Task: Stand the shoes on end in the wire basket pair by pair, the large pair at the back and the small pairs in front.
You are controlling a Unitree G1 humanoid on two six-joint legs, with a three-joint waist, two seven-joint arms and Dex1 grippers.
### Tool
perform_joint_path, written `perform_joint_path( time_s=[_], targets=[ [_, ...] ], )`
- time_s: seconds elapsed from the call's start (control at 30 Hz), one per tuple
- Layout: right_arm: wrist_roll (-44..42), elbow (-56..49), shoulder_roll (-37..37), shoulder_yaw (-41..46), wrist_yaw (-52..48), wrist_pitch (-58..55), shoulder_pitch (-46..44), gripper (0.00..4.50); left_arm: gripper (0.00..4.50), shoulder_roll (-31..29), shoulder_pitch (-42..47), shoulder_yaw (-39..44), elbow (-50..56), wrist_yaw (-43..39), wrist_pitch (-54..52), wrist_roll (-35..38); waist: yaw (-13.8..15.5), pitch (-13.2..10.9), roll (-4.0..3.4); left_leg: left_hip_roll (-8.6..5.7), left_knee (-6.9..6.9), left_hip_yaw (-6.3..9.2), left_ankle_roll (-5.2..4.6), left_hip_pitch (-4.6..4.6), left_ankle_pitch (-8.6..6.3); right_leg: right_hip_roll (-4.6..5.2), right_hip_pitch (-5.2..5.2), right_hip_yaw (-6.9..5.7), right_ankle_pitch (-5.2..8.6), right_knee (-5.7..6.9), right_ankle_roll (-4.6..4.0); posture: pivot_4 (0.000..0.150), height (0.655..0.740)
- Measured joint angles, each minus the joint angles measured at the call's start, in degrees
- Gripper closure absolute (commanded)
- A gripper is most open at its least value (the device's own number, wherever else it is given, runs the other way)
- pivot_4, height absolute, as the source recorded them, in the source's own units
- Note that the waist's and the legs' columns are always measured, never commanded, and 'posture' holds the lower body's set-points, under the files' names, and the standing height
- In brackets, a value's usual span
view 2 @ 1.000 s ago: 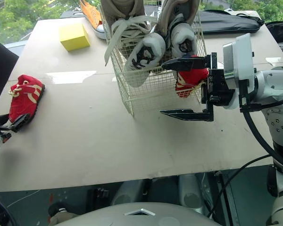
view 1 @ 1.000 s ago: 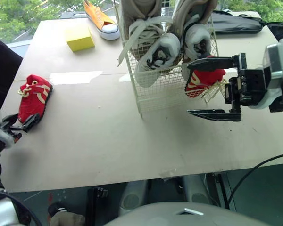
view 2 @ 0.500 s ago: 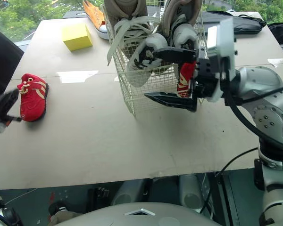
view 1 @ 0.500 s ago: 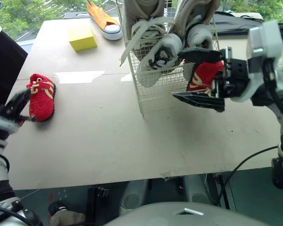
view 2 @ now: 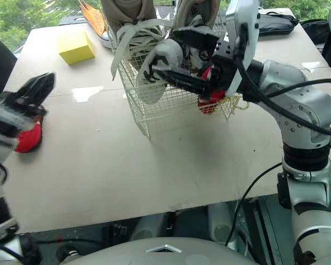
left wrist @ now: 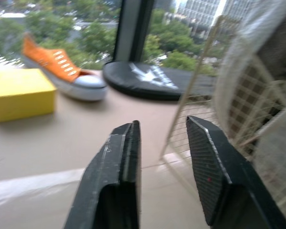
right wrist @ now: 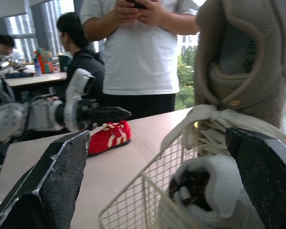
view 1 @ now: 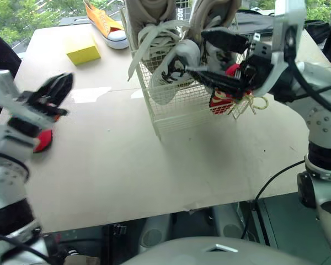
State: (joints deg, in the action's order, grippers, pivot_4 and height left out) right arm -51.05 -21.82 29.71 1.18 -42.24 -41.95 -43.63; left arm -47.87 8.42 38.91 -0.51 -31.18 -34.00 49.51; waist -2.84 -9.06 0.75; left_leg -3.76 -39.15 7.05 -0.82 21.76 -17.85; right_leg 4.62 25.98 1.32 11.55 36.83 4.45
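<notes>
Right tool (view 1: 196, 51) spread, empty, at the wire basket (view 1: 176, 107); left tool (left wrist: 162, 129), spread near the red shoe (right wrist: 109, 136), likely grasps it next.

I see the wire basket (view 1: 176, 110) at the middle back of the bench (view 1: 127, 165). The large pair (view 1: 171, 55) stands on end in its rear, and one small shoe (view 1: 220, 102) is at its front right. My right tool (view 1: 196, 51) hangs close before the basket. The other small shoe (view 2: 27, 137) lies far left beneath my left tool (view 1: 59, 94). The block (view 1: 83, 51) and sneaker (view 1: 102, 25) sit at the back left.
</notes>
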Motion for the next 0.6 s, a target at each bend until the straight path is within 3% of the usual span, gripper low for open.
perform_joint_path(
  time_s=[0.13, 0.23, 0.4, 0.6],
  targets=[
    [-0.31, -0.56, 0.32, 0.15, -1.19, 0.49, 0.02, 0.0, 0.12, -8.78, -0.01, -0.87, -14.26, -4.75, 2.23, -6.85, 0.47, 0.0, 0.01, -0.08, -0.01, -0.01, 0.0, -0.02, 0.0, 0.0, -0.07, -0.08, -0.06, -0.04, -0.08, 0.15, 0.74],
    [-0.46, -1.24, 0.57, 1.08, -1.11, 0.99, 0.59, 0.0, 0.03, -17.76, 11.06, -10.0, -34.23, -5.73, -0.75, -16.53, 1.97, 0.0, 0.1, -0.25, -0.07, -0.01, 0.0, -0.02, 0.0, 0.04, -0.23, -0.35, -0.09, -0.04, -0.1, 0.15, 0.74],
    [-0.87, -4.36, 0.98, 2.08, 0.68, 0.88, 2.79, 0.0, 0.03, -20.56, 30.27, -23.14, -59.02, -11.92, 2.3, -29.82, 1.97, 0.08, 0.23, -0.38, -0.09, 0.03, 0.03, 0.03, 0.02, 0.17, -0.17, -0.62, -0.09, 0.0, -0.1, 0.15, 0.74],
    [-2.4, -7.91, 2.72, 4.21, 3.88, 0.0, 4.93, 0.0, 0.03, -20.2, 40.18, -29.88, -70.64, -21.97, 5.75, -38.89, 0.69, 0.08, 0.24, -0.38, -0.08, 0.06, 0.02, 0.01, 0.01, 0.25, -0.08, -0.59, -0.09, 0.04, -0.1, 0.15, 0.74]
  ],
)
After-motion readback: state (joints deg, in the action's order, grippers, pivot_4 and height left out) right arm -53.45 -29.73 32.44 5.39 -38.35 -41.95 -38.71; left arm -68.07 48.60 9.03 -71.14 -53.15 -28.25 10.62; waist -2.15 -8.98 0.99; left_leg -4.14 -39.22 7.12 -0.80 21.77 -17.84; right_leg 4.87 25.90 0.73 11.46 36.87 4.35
